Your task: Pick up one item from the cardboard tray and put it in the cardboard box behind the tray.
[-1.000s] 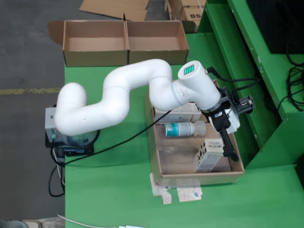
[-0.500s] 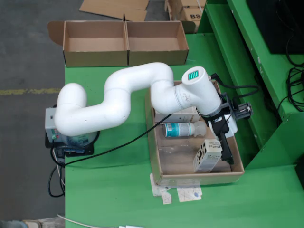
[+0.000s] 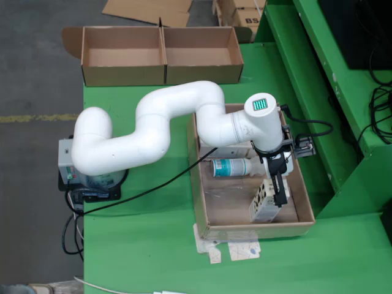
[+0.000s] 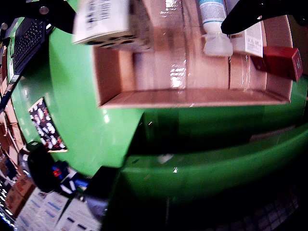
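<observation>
Cardboard tray (image 3: 202, 184) holds a white carton (image 3: 262, 202) by its right wall; jaws' state unclear.

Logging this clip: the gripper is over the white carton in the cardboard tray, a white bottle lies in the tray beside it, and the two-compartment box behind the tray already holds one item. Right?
Not quite. In the overhead view both compartments of the cardboard box are empty. The rest stands: the gripper is over the white carton in the cardboard tray, and the white bottle lies beside it.
</observation>
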